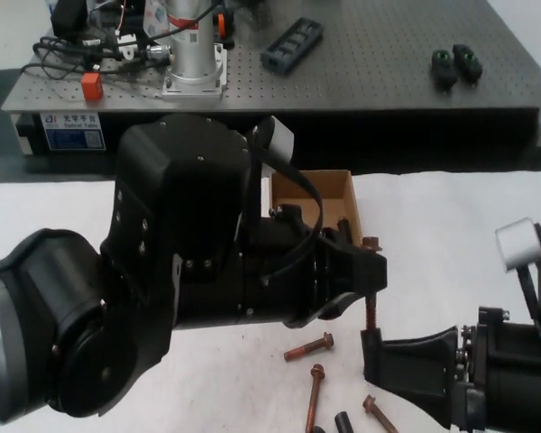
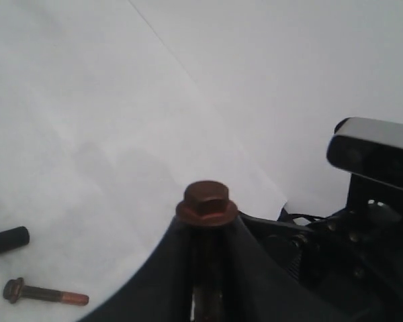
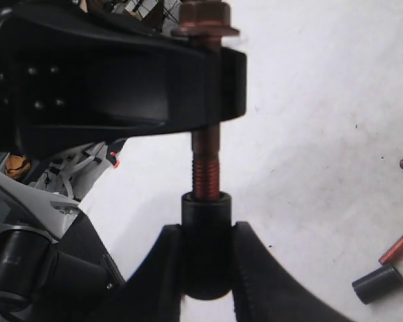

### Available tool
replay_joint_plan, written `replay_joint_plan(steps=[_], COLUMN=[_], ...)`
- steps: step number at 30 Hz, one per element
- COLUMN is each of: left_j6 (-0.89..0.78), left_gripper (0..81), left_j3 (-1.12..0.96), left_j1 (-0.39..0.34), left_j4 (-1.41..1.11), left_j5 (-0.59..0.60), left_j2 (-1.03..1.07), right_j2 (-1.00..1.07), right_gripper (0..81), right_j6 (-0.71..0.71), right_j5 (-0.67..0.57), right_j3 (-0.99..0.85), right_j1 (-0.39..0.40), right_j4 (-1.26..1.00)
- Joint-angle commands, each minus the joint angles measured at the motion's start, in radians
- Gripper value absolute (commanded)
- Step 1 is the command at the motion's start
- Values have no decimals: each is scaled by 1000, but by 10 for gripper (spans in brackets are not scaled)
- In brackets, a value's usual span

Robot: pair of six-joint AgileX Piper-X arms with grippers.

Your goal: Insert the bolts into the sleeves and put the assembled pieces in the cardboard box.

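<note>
Where the white-covered surface [image 1: 451, 225] fills the lower half of the high view, the bulky black left arm [image 1: 189, 262] spreads across the left and centre of the frame. It hides the left part of the cardboard box [image 1: 329, 194], which sits open just above centre, near the far edge of the surface.

The left jaws are closed on a copper-coloured bolt [image 3: 205, 154] just under its flanged hex head and hold it upright, threaded end down, a little right of centre in the high view. The right arm [image 1: 487, 370] comes in from the lower right corner. The right jaws are clamped around a black sleeve [image 3: 205, 251], held upright directly beneath the bolt. In the right wrist view the threaded tip meets the open mouth of the sleeve, and most of the shank is outside it. Both pieces are held above the surface, in front of the box and apart from it.

Three loose bolts [image 1: 308, 347] lie on the surface at lower centre, just below the held pair, and a loose sleeve [image 1: 343, 422] lies among them at the bottom edge.

Beyond the white surface, across the top of the frame, is a grey perforated bench [image 1: 388, 81]. It carries a black slotted tray [image 1: 291, 43], a metal post [image 1: 194, 45], a small orange block [image 1: 91, 86] and tangled cables [image 1: 72, 45] at upper left.
</note>
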Motion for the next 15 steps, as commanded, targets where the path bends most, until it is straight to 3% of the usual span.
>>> replay_joint_plan(steps=[1, 6, 7, 11, 15], left_j6=[-28, -25, -25, -7, 50], left_gripper=[65, 508, 540, 497, 485], left_j3=[-2, -2, -2, -2, -2], left_j1=[-3, -3, -3, -3, -3], left_j4=[-3, -3, -1, -1, 41], left_j5=[30, 24, 19, 19, -31], left_j2=[-10, -10, -10, -10, -10], right_j2=[1, 1, 1, 29, 210], right_gripper=[21, 21, 21, 21, 21], right_j6=[11, 10, 7, -114, -208], right_j5=[22, 125, 158, 364, 400], right_j3=[-6, -6, -6, -12, -109], right_j1=[1, -3, -2, -5, -48], right_j4=[-29, -100, -104, -153, -162])
